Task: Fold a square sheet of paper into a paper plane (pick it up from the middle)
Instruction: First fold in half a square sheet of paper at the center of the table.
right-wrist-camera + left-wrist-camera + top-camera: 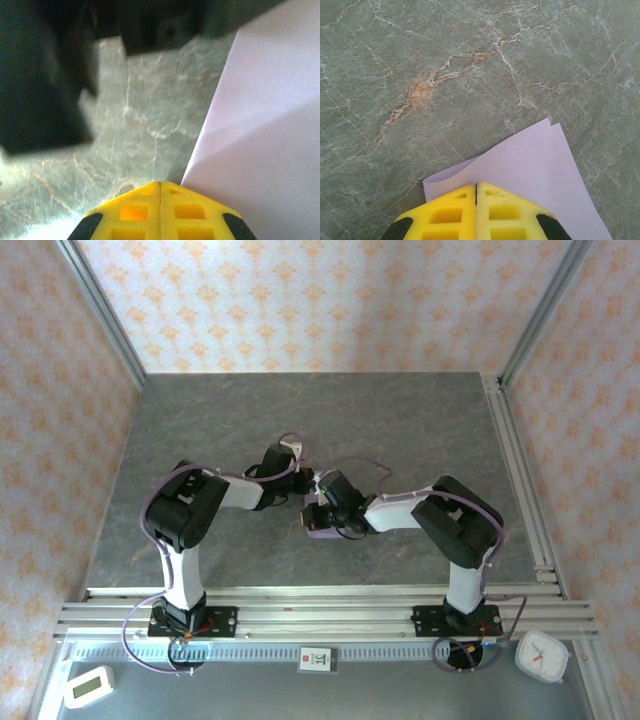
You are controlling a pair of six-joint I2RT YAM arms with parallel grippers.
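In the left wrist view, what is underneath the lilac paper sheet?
The marbled grey-green table lies under the square sheet of paper, whose left edge curls up off it. The sheet's near part, and anything beneath it, is covered by the shut left gripper.

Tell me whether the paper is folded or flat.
Folded: the paper shows two layers with offset corners in the left wrist view, and a crease in the right wrist view.

Soft even light; right wrist foreground dark, blurred; glare on table [35,220].
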